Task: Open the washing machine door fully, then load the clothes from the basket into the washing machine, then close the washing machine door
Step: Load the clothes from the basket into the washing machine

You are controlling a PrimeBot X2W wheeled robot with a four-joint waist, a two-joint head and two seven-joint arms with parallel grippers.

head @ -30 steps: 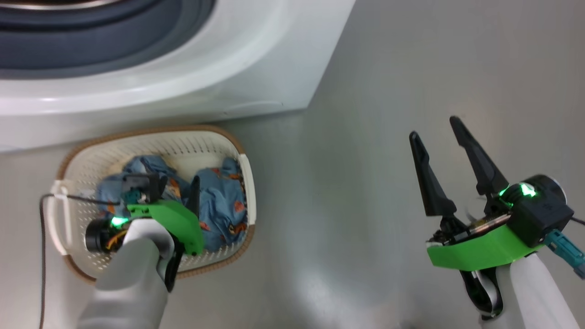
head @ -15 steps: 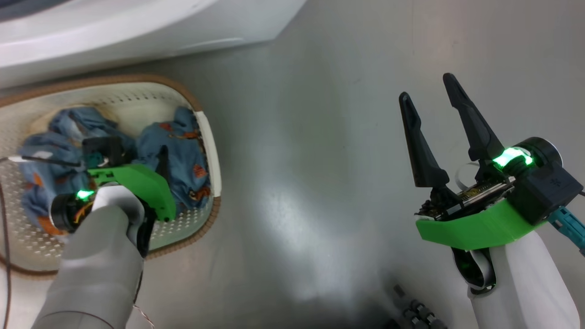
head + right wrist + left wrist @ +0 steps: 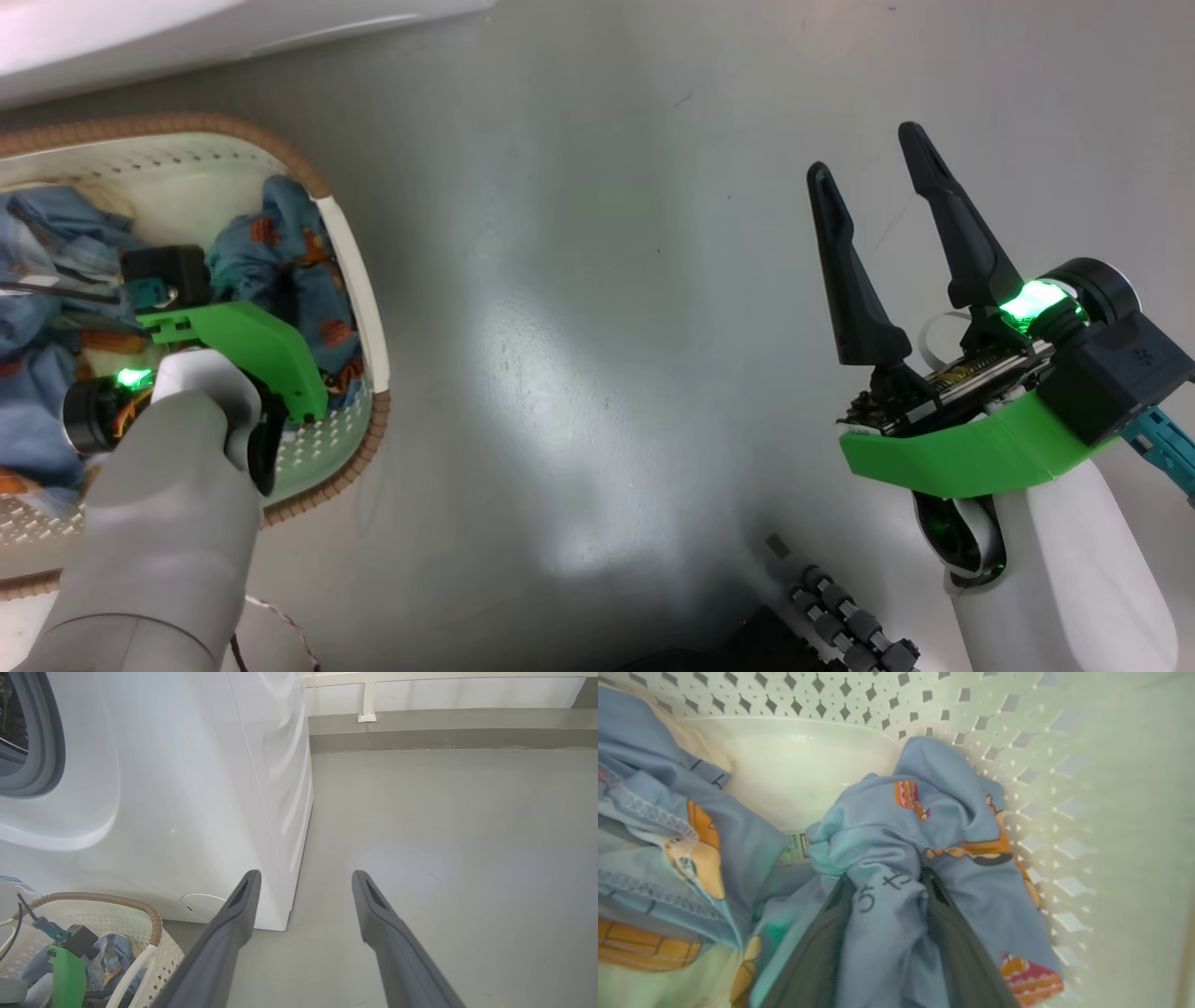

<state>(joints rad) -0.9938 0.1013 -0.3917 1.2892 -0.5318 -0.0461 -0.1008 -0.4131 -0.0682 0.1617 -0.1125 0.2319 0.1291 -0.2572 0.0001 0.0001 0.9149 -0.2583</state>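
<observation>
The left gripper (image 3: 887,879) is closing on fabric: in the left wrist view its two dark fingers (image 3: 817,952) rise from the bottom edge and close on a bunched fold of the clothes (image 3: 896,826), light blue cloth with orange cartoon prints and dark printed characters. The fold fills the narrow gap between them. That piece lies in the centre and right of the frame, against the perforated wall of the basket (image 3: 1017,742). A second blue piece (image 3: 654,826) with cream lining is heaped at the left edge. Between the two pieces a bare patch of the basket's bottom shows, with a small label sticker (image 3: 796,847) partly covered by cloth. In the head view the basket sits at the left edge of the frame on the grey floor (image 3: 607,280), brown trim along its rim, with the left arm's green wrist reaching down into it. The white washing machine (image 3: 140,37) crosses the upper left corner there, just beyond the basket. The right gripper (image 3: 864,154) hangs over bare floor at the right of the head view, well apart from the basket, its fingers spread wide with nothing between them. In the right wrist view the machine's grey gasket (image 3: 46,742) curves at the upper left, and the basket stands at the lower left, close to the machine's front.
</observation>
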